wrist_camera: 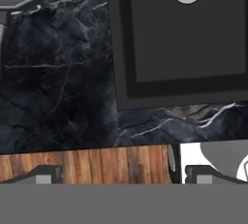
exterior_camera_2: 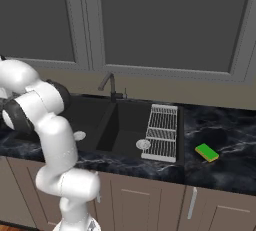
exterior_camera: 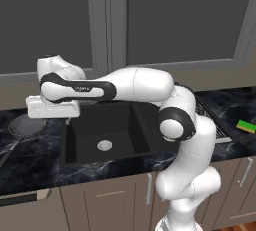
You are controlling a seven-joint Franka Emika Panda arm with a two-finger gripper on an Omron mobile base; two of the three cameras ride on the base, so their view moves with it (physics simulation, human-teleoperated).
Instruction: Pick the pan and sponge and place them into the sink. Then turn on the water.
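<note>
One dark marble-patterned table [exterior_camera: 30, 167] runs the width of the kitchen beneath grey cabinet doors, and it carries everything noted here. Set into it is the large matte black double-basin sink [exterior_camera: 125, 127], with a round silver drain [exterior_camera: 104, 145] in the left bowl and a second drain [exterior_camera_2: 143, 144] in the right bowl. A dark curved faucet [exterior_camera_2: 107, 85] stands at the back rim between the two bowls.

The white arm reaches to the left, level, across the sink's left bowl, its hand held above the sink's left rim and the table beside it. The fingers [wrist_camera: 116, 173] are spread wide and pinch nothing; in the hand view they frame the table's front edge and the wooden floor [wrist_camera: 87, 162] below it.

A white wire dish rack [exterior_camera_2: 162, 131] lies over the right part of the right bowl.

The small round shallow grey metal frying pan [exterior_camera: 26, 125] sits on the table just left of the sink, its long thin dark handle pointing toward the table's front edge.

The small rectangular bright green sponge with a yellow layer [exterior_camera_2: 206, 152] lies on the table right of the rack, well apart from the pan.
</note>
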